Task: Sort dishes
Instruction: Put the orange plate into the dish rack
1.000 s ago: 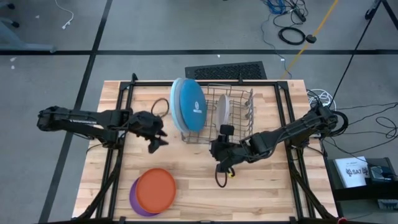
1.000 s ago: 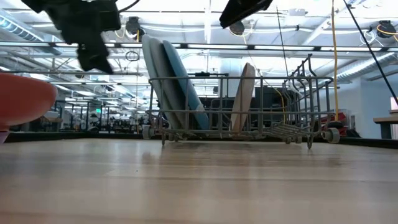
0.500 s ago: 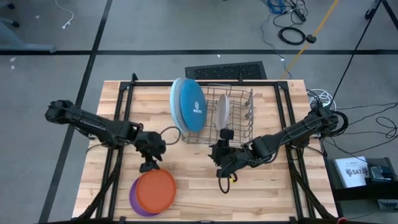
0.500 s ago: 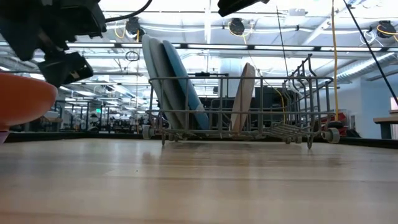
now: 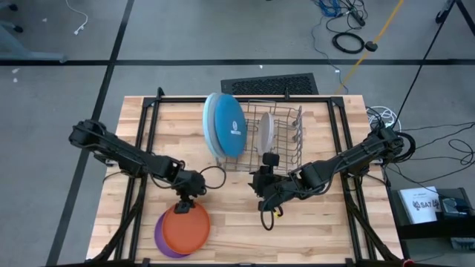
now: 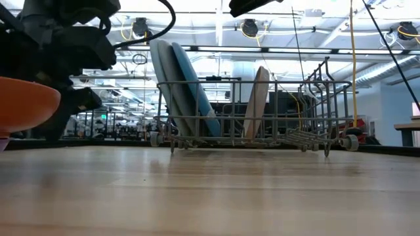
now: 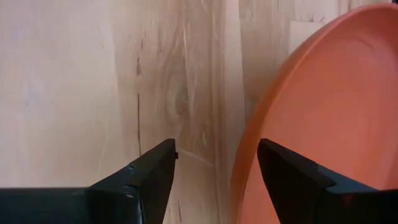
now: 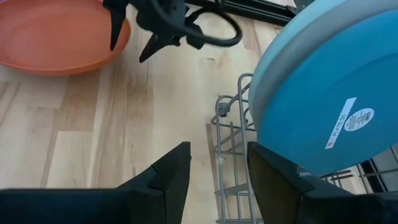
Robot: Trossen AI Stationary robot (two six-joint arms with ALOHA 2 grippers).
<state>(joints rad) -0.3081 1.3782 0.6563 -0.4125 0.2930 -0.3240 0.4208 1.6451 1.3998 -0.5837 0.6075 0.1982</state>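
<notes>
Swung down and forward from beside the grey wire dish rack (image 5: 271, 137) to the rim of the round orange plastic plate (image 5: 186, 228): left hand (image 5: 184, 205), fingers (image 7: 146, 180) spread, one on each side of that rim. Lying flat on the wooden tabletop (image 5: 230, 211), stacked over a purple round plate (image 5: 160, 238), just below the hand. Standing on edge in the rack, faces sideways: large light blue plate (image 5: 230, 126), pale grey plate (image 5: 210, 122), off-white plate (image 5: 265, 130). Right hand (image 5: 265, 202) spread too, hovering before the rack; shown by right wrist view and high view: sticker on blue plate.
</notes>
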